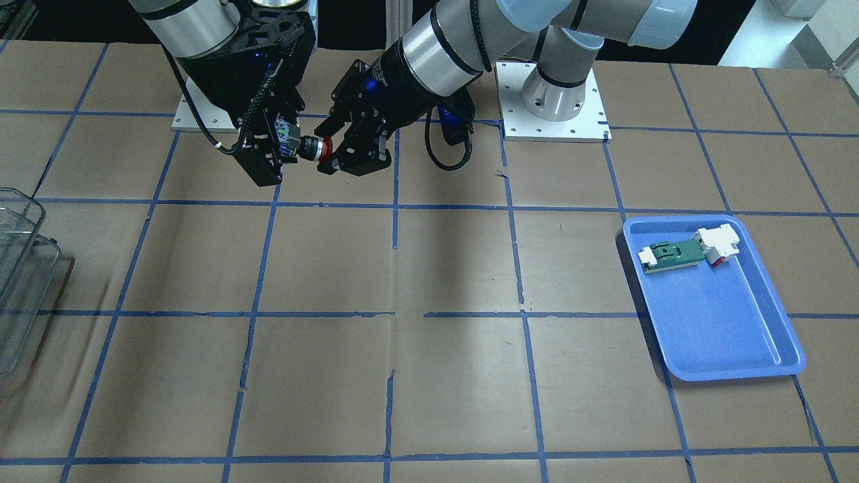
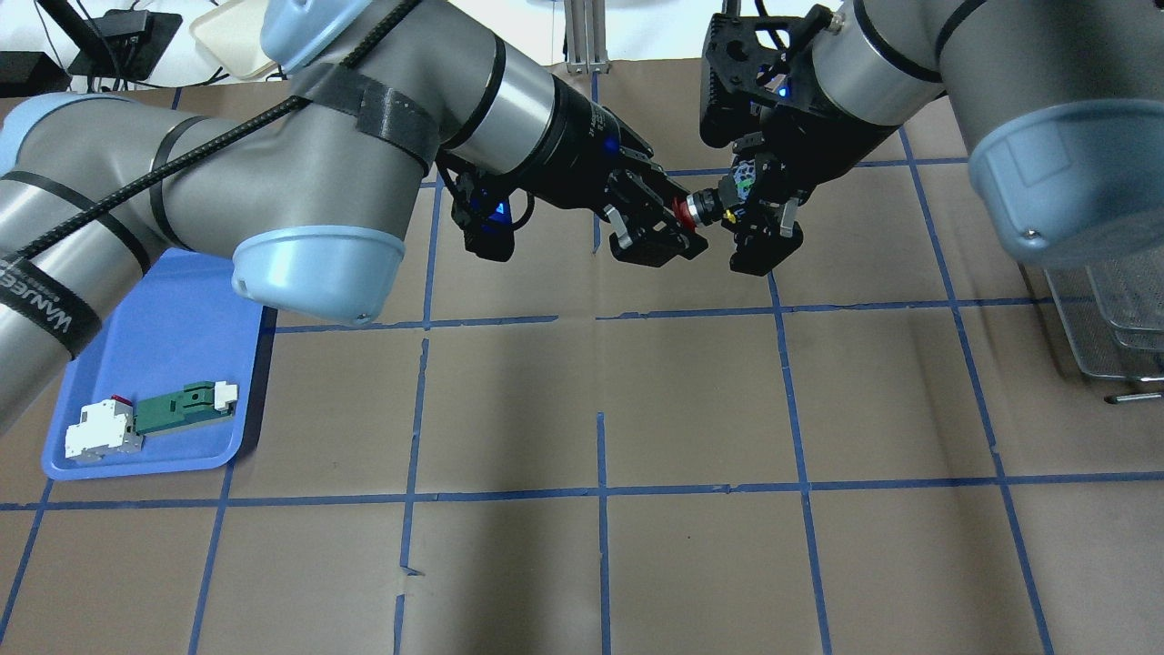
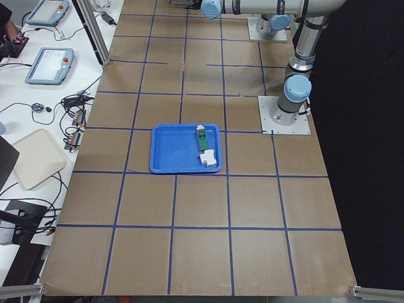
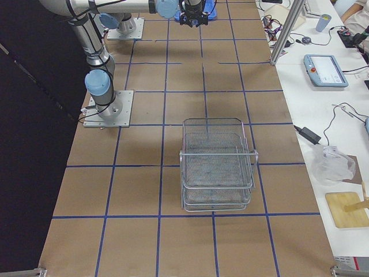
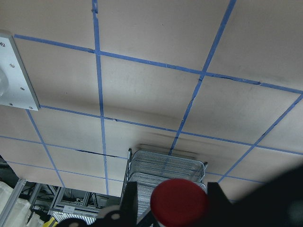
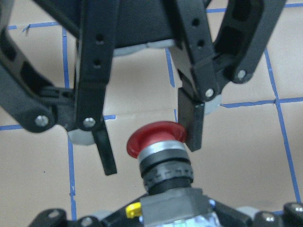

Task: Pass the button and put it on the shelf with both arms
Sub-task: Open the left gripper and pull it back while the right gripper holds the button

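The left gripper has its fingers spread apart, straddling the red cap of the button. In the right wrist view one fingertip sits against the cap's edge, or so near it that no gap can be made out. The other hangs clear of the cap's opposite side, with table showing between them. The left gripper grips nothing. The right gripper is clamped on the button's rear block, a finger on either side of it.

The button lies roughly level in the air above the table, with its cap pointing away from the shelf and its rear block towards it. It has a red mushroom cap, a silver ring beneath that, a ribbed black collar, and then the blue-white block with a small yellow tab at one corner.

The button is well apart from the shelf, between it and the blue tray. The tray sits far from the shelf at the table's other end. It holds a green-and-white part and a white-and-red block lying end to end.
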`<state>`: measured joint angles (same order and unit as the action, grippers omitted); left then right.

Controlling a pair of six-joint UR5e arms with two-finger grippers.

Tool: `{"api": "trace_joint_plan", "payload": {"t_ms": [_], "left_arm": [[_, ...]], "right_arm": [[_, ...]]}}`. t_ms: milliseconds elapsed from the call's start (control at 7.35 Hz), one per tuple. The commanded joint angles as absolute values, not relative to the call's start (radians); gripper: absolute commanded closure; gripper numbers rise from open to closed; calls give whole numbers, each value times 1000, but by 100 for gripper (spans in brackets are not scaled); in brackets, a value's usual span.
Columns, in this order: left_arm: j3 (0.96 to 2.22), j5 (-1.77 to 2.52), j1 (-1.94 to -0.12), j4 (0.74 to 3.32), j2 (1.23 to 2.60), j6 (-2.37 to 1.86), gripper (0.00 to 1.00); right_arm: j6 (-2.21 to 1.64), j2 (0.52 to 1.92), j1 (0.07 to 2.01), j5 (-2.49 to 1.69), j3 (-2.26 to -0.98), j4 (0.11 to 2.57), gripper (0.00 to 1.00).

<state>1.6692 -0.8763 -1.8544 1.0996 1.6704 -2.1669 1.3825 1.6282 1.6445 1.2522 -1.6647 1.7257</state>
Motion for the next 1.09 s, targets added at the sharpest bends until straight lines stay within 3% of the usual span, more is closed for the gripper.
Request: {"api": "trace_joint_plan", "payload": {"t_ms": [0, 136, 272, 544, 680, 816, 952], "left_arm": [[1658, -914, -1838, 1098, 1667, -2161, 45], [1657, -908, -1838, 1097, 1666, -2167, 43], [1669, -916, -1838, 1100, 1651, -2166, 35], [1680, -948, -1754, 1112, 1651, -2027, 32], [1686, -994, -1699, 1114, 1651, -1925, 22], [1701, -1044, -1660, 1114, 1651, -1813, 0], [1712, -1092, -1613, 1114, 1651, -1672, 0]], "right_arm": [[1384, 1629, 1644, 1253, -1666, 1727, 100], [1384, 1628, 1644, 1252, -1666, 1729, 100], [1384, 1629, 1643, 1252, -1664, 1729, 100], [1388, 1628, 1641, 1255, -1664, 1729, 100], [1391, 1626, 1634, 1255, -1663, 1729, 100], [1420, 1623, 1617, 1249, -1657, 1747, 100], [1424, 1621, 1593, 1256, -1655, 1749, 100]]}}
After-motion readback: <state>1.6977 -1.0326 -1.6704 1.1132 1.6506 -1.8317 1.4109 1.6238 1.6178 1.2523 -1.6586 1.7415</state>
